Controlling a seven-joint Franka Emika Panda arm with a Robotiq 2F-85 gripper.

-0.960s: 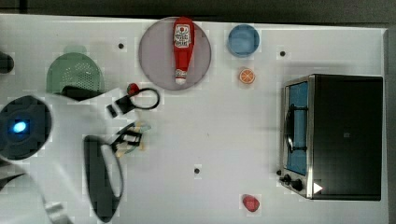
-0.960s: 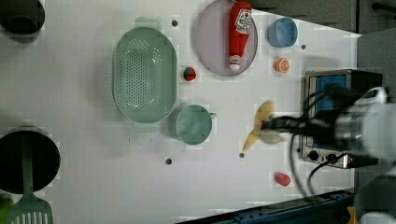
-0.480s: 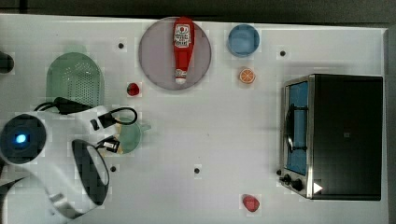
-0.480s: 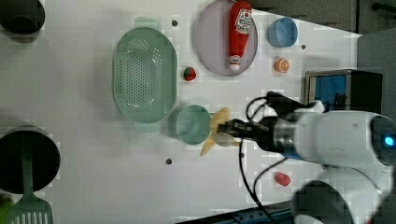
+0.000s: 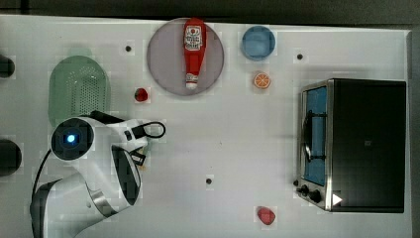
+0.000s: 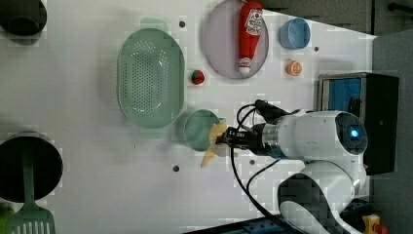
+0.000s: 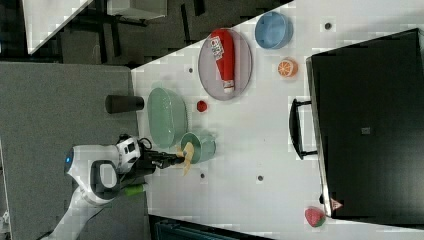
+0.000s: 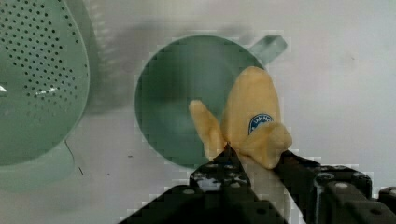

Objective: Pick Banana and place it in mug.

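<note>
End effector (image 8: 254, 161) clamped on the banana (image 8: 250, 119), fingers (image 8: 219, 170) pinching its stem end. Wrist view: banana hangs over the rim of the mug (image 8: 187, 93), on the handle side, part over the mug's mouth and part outside it. Blue sticker faces the camera. Banana not inside the mug; can't tell whether it touches the rim.

Left view: end effector (image 6: 229, 139) points nearly straight down at the mug's edge, banana (image 6: 214, 144) tilted across the rim on the left view's right, lower tip sticking out over the tabletop (image 6: 97, 185). Right view agrees: banana (image 7: 187, 152) at the mug's (image 7: 202, 145) edge nearest the arm.

Just beside the mug: green perforated basket (image 6: 151, 78), close to it in the left view, can't tell whether they touch. Small red object (image 6: 197, 76) sits between the basket and the grey plate (image 6: 219, 44).

Further out: ketchup bottle (image 5: 194, 49) lying on the plate, cap pointing toward the tabletop's middle. Blue cup (image 5: 258, 42) beside the plate, orange slice (image 5: 262, 80) near the cup. Toaster oven (image 5: 354, 144) at the top view's right, red strawberry-like piece (image 5: 266, 215) near its knob-end corner.
</note>
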